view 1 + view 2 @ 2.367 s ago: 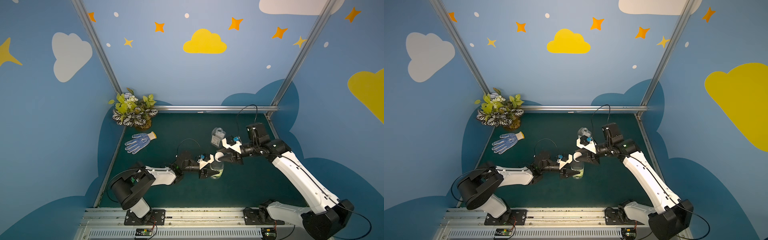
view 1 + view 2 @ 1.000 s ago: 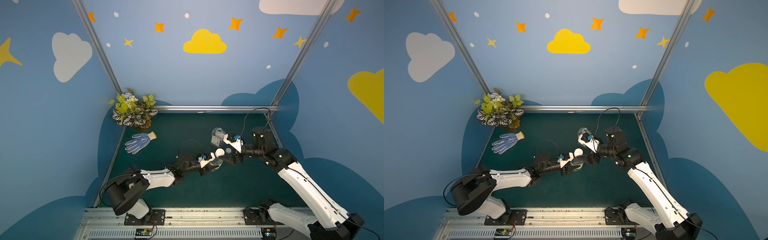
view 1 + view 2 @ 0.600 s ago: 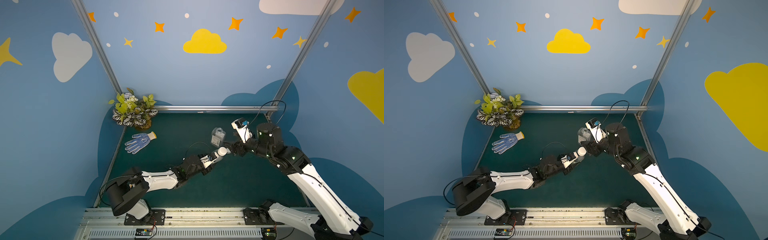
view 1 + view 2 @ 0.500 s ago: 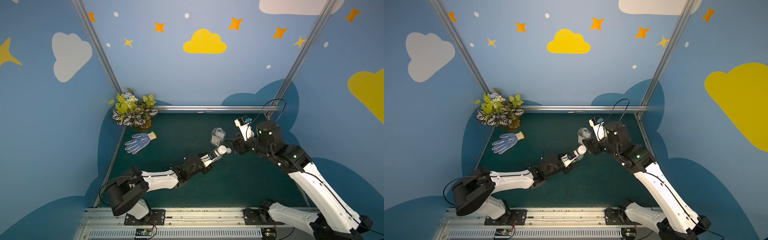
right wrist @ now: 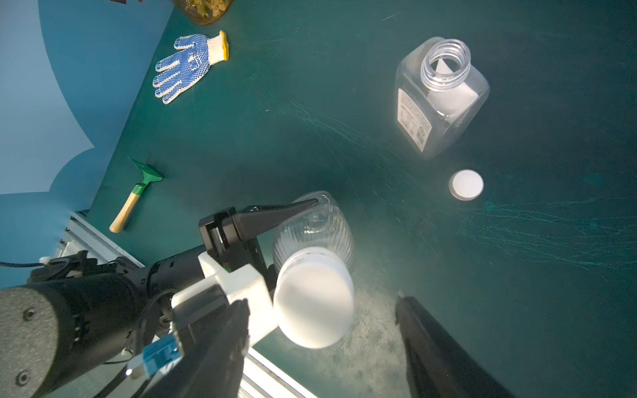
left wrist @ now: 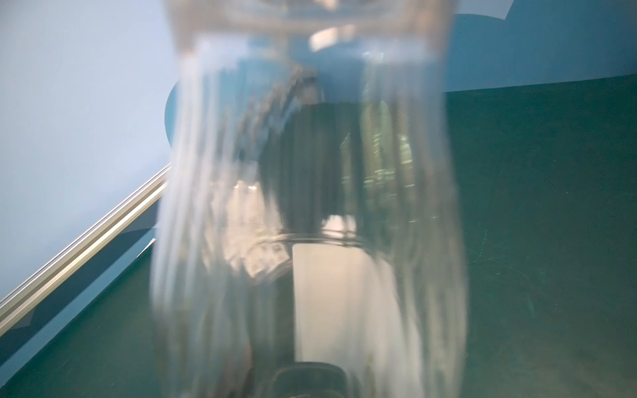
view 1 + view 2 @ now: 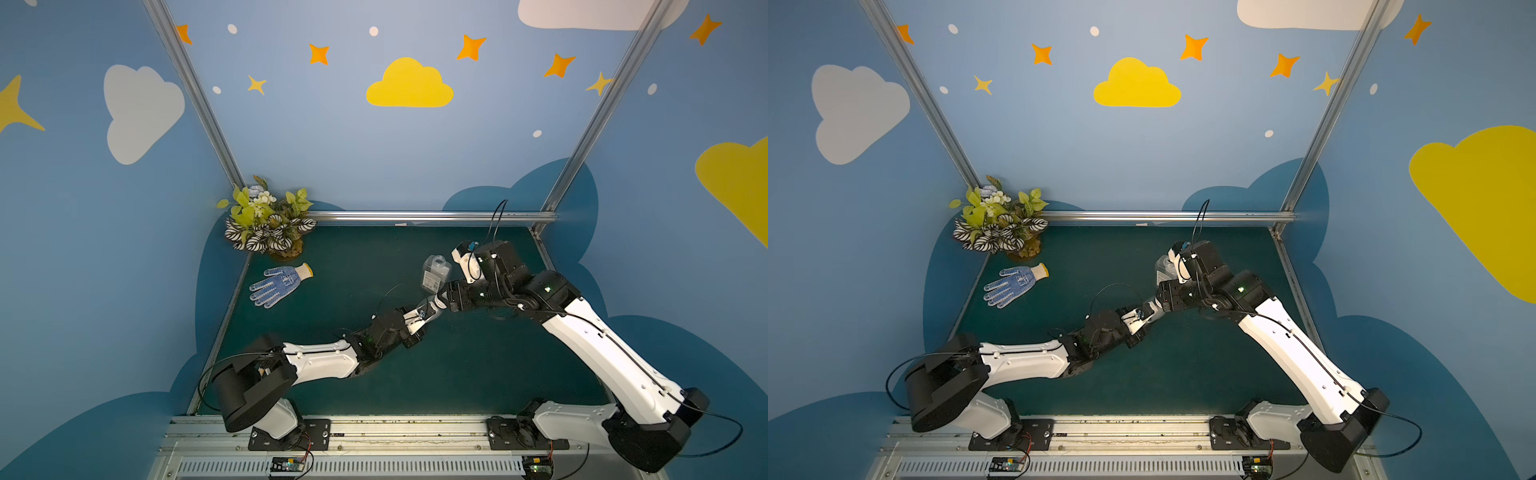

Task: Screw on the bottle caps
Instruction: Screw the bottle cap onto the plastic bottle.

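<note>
Far left on green surface (image 7: 478,374): blue-dotted glove (image 7: 278,284), lying flat. Centre: left hand (image 7: 426,311) clamped on ribbed round bottle (image 5: 320,227), with white cap (image 5: 313,303) seated on its neck. Right hand (image 7: 445,300) straddling that cap, jaws partly apart, clear gap at one finger. Further back: square bottle (image 5: 441,100) upright, neck uncapped; loose cap (image 5: 466,184) flat on surface just beside it.

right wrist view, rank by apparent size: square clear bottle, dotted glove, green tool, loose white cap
1. Square clear plastic bottle, white label
2. Blue-dotted white knit glove
3. Wooden-handled green-headed tool, about as long as the glove but thinner
4. Loose white round cap, smallest
</note>
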Tool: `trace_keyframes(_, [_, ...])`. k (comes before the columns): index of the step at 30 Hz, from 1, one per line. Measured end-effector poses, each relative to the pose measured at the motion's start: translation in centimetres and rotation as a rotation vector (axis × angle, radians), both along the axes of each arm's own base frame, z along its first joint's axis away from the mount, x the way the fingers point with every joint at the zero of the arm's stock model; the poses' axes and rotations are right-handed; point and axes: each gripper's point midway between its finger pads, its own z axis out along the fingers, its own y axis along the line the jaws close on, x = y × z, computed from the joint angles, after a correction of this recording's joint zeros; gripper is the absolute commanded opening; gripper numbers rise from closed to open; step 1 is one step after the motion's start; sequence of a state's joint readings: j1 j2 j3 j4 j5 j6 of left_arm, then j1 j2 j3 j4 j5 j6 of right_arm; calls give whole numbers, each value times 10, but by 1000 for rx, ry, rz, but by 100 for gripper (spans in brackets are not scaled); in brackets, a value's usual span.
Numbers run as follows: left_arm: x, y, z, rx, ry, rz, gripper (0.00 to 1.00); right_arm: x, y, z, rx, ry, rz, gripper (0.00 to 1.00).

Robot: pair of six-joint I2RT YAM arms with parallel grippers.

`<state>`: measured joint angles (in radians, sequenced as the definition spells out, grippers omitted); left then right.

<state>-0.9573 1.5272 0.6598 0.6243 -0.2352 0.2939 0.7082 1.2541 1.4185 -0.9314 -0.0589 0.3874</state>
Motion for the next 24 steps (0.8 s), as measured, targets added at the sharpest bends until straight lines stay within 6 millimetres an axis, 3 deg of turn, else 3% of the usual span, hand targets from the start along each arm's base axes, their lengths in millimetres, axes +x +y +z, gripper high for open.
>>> trace_keyframes(11, [0, 1, -1, 13, -9, 1, 29, 1, 9, -14, 3, 71, -11, 54])
trace_keyframes(20, [0, 1, -1, 15, -11, -1, 29, 1, 8, -17, -5, 80, -20, 38])
trace_keyframes(24, [0, 1, -1, 16, -11, -1, 29, 1, 8, -17, -6, 81, -18, 36])
